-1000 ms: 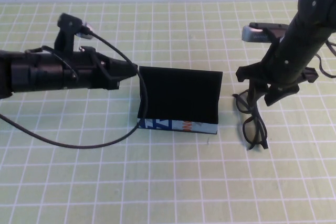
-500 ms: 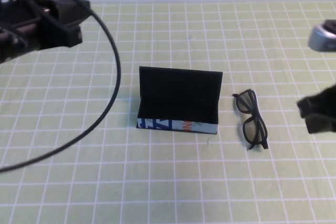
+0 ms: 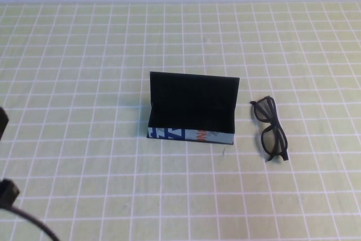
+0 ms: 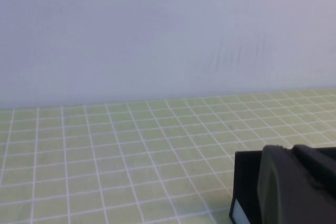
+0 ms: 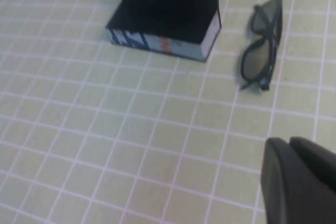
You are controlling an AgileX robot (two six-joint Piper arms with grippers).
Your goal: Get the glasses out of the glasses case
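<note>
The glasses case (image 3: 192,105) stands in the middle of the mat with its black lid flipped up and its printed side panel (image 3: 190,135) facing me. The dark glasses (image 3: 274,141) lie on the mat just right of the case, outside it and untouched. In the right wrist view the case (image 5: 165,3) and glasses (image 5: 255,62) lie well ahead of my right gripper (image 5: 289,141), which is shut and empty. My left gripper (image 4: 291,150) is also shut and empty, with a corner of the case (image 4: 242,182) showing behind it. Neither gripper shows in the high view.
A green mat with a white grid (image 3: 113,55) covers the table up to a pale wall (image 4: 157,35) at the back. Dark bits of the left arm and its cable (image 3: 7,193) show at the near left edge.
The right gripper has shut and drawn back out of the high view. The left arm has pulled away from the case to the near left. The glasses have stayed put.
</note>
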